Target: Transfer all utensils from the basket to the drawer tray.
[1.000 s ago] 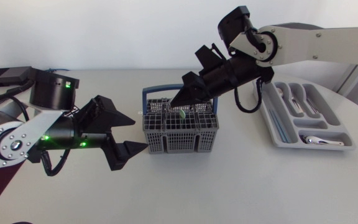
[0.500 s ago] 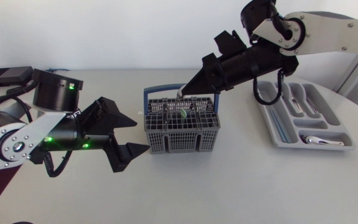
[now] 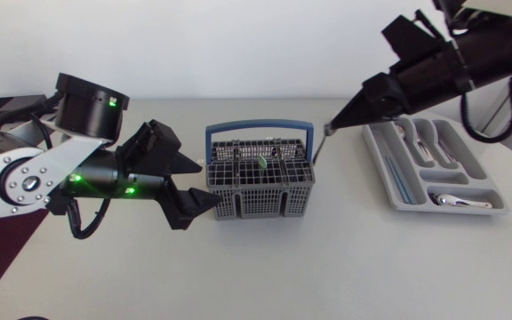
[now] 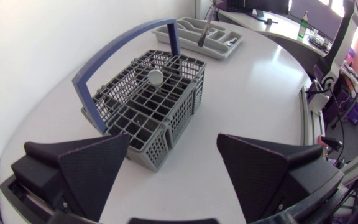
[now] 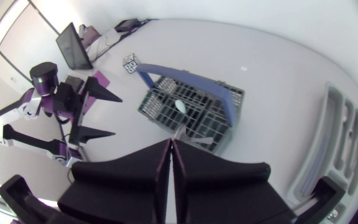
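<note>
From the head view: right pincer [image 3: 334, 126] clenched on a thin utensil [image 3: 325, 132], between basket [image 3: 259, 187] and drawer tray [image 3: 398, 191]; carry over the tray, then lower into a matching slot. From the left wrist: left pincer [image 4: 173, 140] released, just beside the basket, 1 white-tipped utensil [image 4: 156, 76] inside. From the right wrist: fingers [image 5: 142, 163] pressed together; release only above a compartment.

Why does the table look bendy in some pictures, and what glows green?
Left wrist view and right wrist view: fisheye lenses curve the table and basket. Head view: lines look straight, green lights glow on the left arm, soft shadow under the basket.
</note>
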`<state>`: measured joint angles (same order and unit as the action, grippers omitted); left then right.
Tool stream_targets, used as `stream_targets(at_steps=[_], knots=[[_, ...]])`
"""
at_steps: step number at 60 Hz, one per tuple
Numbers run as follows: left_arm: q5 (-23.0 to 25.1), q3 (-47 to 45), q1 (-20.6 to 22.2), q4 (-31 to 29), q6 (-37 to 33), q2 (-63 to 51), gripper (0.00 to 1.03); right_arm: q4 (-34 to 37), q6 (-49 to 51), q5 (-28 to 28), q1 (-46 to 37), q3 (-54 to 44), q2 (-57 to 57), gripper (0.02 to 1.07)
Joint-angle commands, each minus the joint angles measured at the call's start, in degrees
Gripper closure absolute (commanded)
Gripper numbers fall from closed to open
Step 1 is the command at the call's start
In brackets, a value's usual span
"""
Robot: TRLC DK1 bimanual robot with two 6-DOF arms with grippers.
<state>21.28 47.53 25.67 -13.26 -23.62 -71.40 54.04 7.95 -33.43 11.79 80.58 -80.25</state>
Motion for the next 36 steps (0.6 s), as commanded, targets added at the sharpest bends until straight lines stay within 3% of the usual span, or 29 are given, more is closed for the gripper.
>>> stream_targets(at_steps=[1,5,10,16,36], knots=[[0.0,2.5,1.2,-0.9,2.3,-2.4,0.06,2.6,4.7,2.9,-3.4,-1.0,1.8,1.01],[0.0,3.1,1.8,-1.0,2.6,-3.1,0.06,3.5,7.3,5.6,-6.1,-2.9,3.2,1.01],[-1.0,4.1,2.6,-1.0,2.7,-4.2,0.06,2.6,11.1,12.8,-9.0,-6.7,5.3,1.01],[-1.4,5.6,3.3,-0.9,3.0,-5.4,0.06,-0.3,14.5,16.5,-15.2,-11.1,6.3,1.01],[-4.1,9.0,5.9,-1.3,3.0,-8.6,0.05,-15.4,22.3,29.9,-29.2,-22.0,3.4,1.01]])
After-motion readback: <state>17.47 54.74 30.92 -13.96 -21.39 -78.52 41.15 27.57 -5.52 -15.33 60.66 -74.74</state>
